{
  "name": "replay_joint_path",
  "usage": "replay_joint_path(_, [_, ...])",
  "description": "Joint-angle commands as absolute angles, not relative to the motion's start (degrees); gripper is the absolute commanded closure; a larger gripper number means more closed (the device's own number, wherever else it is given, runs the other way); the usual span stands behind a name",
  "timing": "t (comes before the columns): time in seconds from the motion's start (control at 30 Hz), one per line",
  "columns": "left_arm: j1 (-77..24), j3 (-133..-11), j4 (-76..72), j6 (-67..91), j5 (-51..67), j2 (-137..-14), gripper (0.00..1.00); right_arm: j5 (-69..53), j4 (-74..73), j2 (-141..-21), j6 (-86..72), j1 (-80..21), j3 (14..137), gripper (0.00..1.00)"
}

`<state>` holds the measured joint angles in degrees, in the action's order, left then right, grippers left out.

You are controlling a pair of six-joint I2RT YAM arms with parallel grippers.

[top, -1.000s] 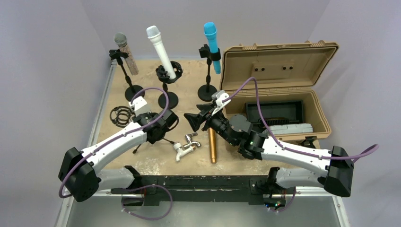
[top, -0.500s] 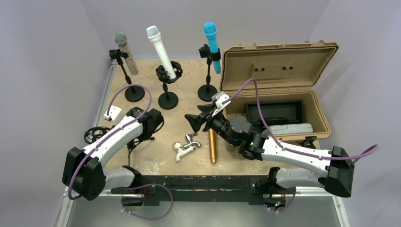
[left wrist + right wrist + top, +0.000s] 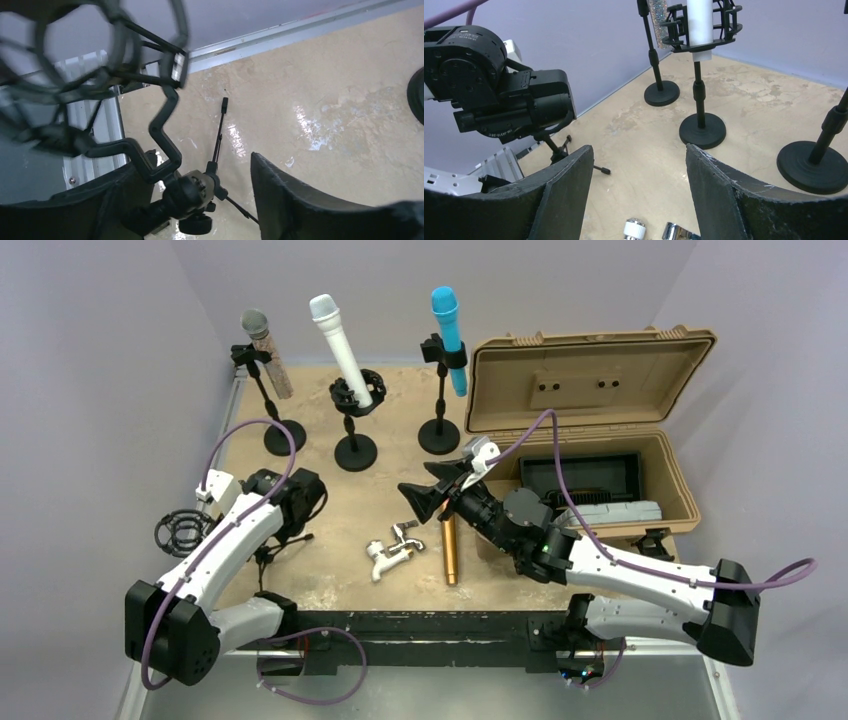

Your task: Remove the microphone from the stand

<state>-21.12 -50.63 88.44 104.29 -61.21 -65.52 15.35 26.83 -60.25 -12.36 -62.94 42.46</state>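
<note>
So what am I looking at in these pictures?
A left arm and a right arm, bolted at the near edge of a table. The wide picture is taken from above and behind them; the other two come from a camera on each wrist. At the back a glittery microphone, a white microphone and a blue microphone sit in stands. An open tan case lies right, a copper tube and a white fitting in the middle. The right fingers are open and empty. A black tripod stand sits between the left fingers; whether they grip it, I cannot tell.
</note>
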Motion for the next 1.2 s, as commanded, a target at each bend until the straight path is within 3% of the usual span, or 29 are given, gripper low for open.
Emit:
replay_joint_path(0.0, [-20.83,-53.31,89.64,98.91,-62.86,-65.02,0.24,14.82,29.26,-58.55,-11.82,-62.76,41.89,0.33])
replay_joint_path(0.2, [-20.83,-56.31,82.94,86.44,-54.99,-62.19,0.13,15.44,28.3,-59.41,-11.78,-62.67,42.96,0.33])
replay_joint_path(0.3, [-20.83,-56.15,78.18,79.58,-48.68,-57.59,0.01,16.1,27.83,-60.54,-11.58,-62.68,44.13,0.33])
replay_joint_path(0.57, [-20.83,-56.74,71.07,68.42,-33.52,-43.51,0.0,16.7,26.27,-65.61,-10.77,-62.41,48.72,0.32])
replay_joint_path(0.87, [-20.83,-63.38,67.2,54.43,-24.65,-34.84,0.0,15.99,24.84,-72.97,-10.54,-62.09,57.33,0.32])
replay_joint_path(1.07, [-20.83,-64.66,56.86,42.31,-15.89,-29.43,0.0,17.67,22.1,-79.42,-9.59,-61.57,67.35,0.32])
replay_joint_path(1.17, [-20.83,-72.31,51.67,32.89,-9.92,-34.16,0.0,19.79,18.56,-84.5,-7.67,-60.98,77.21,0.31])
